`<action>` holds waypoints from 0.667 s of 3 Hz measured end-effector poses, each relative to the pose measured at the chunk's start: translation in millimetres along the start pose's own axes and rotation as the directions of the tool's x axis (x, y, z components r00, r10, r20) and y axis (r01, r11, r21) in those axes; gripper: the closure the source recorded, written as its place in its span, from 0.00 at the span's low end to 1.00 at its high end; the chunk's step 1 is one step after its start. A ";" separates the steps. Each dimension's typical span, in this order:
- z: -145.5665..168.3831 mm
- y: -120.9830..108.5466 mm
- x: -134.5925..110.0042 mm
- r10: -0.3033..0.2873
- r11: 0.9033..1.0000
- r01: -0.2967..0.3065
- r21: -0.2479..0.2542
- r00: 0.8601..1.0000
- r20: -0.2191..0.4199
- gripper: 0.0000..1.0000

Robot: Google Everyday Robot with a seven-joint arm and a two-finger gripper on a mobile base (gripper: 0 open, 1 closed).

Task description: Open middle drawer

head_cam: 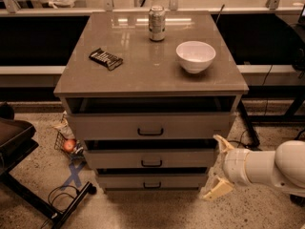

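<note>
Gripper (218, 168) hangs low by the right front corner of the cabinet (143, 78), its two fingers (222, 144) spread wide and holding nothing, just beside the middle drawer (151, 157), second of three. On top: one can (157, 24), label unreadable, one white bowl (196, 56), one dark wrapper (106, 58).

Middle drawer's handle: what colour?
Handle is dark, almost black; camera view. Gripper hangs open right of the middle drawer.
</note>
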State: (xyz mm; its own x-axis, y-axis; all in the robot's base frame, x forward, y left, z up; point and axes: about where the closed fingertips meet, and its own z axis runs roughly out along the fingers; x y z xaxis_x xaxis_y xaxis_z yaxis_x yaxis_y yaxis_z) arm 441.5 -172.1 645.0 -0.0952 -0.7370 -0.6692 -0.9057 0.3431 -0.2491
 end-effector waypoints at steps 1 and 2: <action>16.0 4.2 5.9 0.001 0.999 0.000 -0.045 0.999 0.032 0.00; 55.7 8.0 29.4 -0.014 0.995 0.017 -0.098 0.999 0.032 0.00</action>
State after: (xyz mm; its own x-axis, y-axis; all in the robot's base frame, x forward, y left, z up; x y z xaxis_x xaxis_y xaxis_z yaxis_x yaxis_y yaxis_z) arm 454.5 -158.6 584.4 -0.0691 -0.7227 -0.6877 -0.9432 0.2720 -0.1910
